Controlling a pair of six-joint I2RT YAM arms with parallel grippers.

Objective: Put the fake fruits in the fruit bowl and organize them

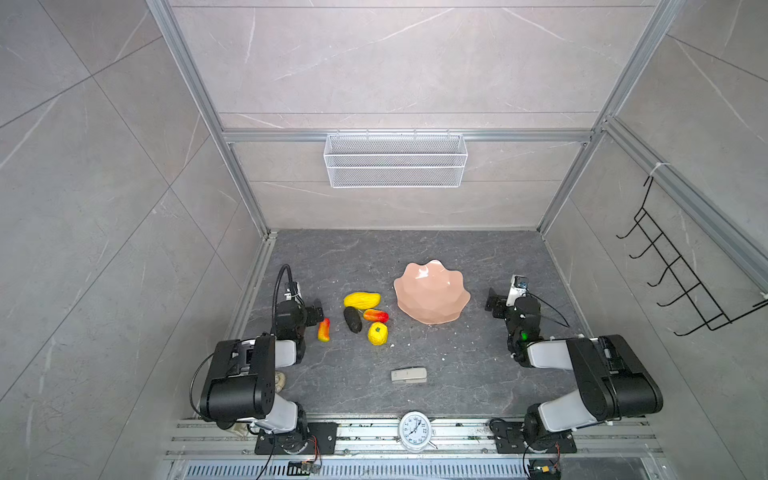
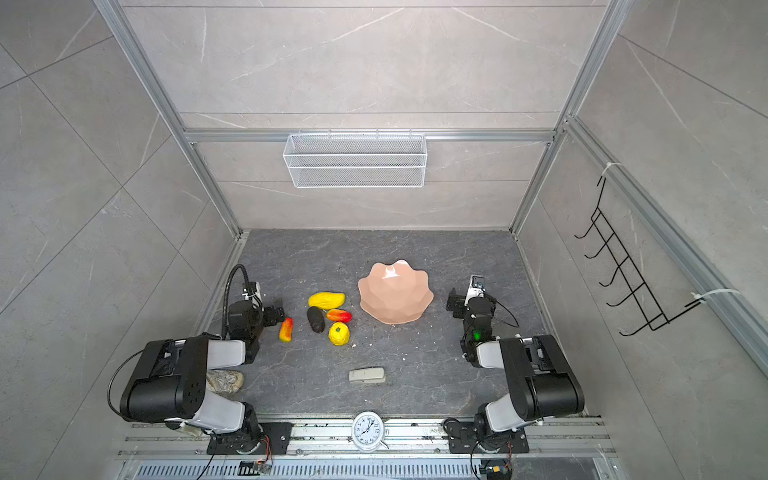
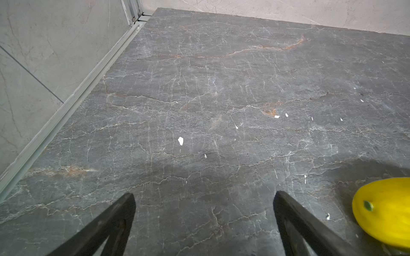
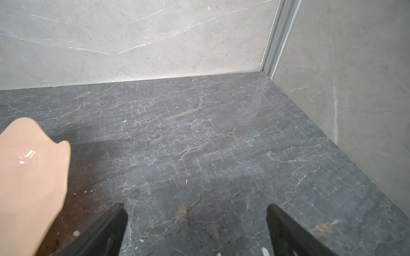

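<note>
Dark stone tabletop — your glossy pink scalloped bowl sits mid-frame, five small fake fruits left of it; left gripper and right gripper gape wide, holding nothing.

Both arms share one build: bulky black joint housings with rounded ends, joined by smooth light-grey links. The left arm has small screw holes dotted on its black casing. A thick black hose arches above its wrist, and a thinner black cable loops off the housing's side. The right arm carries a lit green lamp on a black joint, a thin black wire beside it, and a white camera bracket at the wrist. Each arm stands on a flat black base plate with screws showing, and red and orange leads trail below. The fingers are matte black and taper to blunt tips.
</note>
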